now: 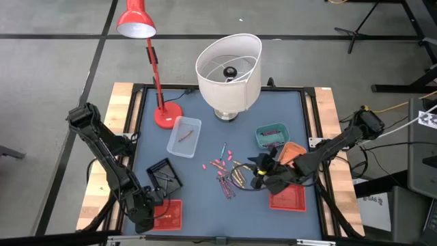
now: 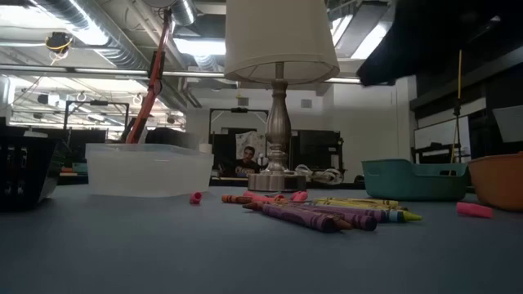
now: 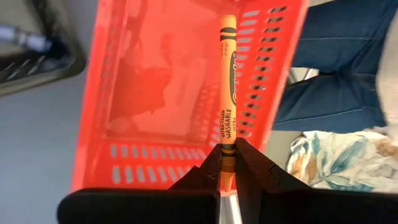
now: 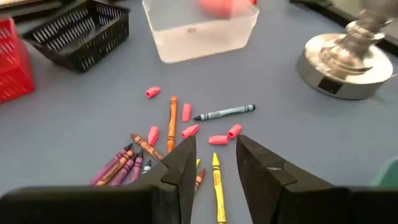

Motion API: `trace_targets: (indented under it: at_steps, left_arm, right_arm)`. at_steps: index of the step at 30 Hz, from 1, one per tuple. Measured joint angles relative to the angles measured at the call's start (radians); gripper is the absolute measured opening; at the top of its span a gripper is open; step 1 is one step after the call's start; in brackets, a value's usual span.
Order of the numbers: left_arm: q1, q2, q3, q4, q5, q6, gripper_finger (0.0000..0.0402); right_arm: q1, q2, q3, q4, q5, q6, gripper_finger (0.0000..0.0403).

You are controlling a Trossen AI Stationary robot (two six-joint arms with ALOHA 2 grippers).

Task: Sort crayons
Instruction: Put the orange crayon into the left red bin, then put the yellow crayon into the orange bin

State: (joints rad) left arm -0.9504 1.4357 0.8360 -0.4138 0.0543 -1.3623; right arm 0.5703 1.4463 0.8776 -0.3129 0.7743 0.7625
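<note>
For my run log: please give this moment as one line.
left gripper: shut on orange crayon, over red basket | right gripper: open, above loose crayons

The left arm runs from its base at about nine o'clock on the table down toward seven o'clock, elbow bent, wrist tipped downward. The left gripper (image 3: 227, 167) sits low at that near corner with its fingers pinched tight together. The right arm comes in from three o'clock, stretched toward the middle and dipping to about five o'clock. The right gripper (image 4: 214, 158) hangs above the surface, its two dark fingers parted with a clear gap between them.
</note>
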Motion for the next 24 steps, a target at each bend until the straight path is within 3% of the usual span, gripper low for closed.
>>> trace_targets:
  at_steps: [6, 17, 24]
  left_arm:
    - [0.008, 0.0, 0.0, -0.031, -0.001, -0.034, 0.002]
    - [0.009, 0.0, 0.0, -0.038, -0.002, -0.155, 0.0083]
    - [0.009, 0.0, 0.0, -0.01, -0.082, -0.154, 0.0085]
  right_arm:
    - [-0.059, 0.075, 0.0, 0.037, -0.119, -0.087, 0.0113]
    - [-0.148, 0.186, 0.0, 0.034, -0.24, -0.101, 0.0113]
    - [-0.186, 0.243, 0.0, 0.034, -0.297, -0.165, 0.0113]
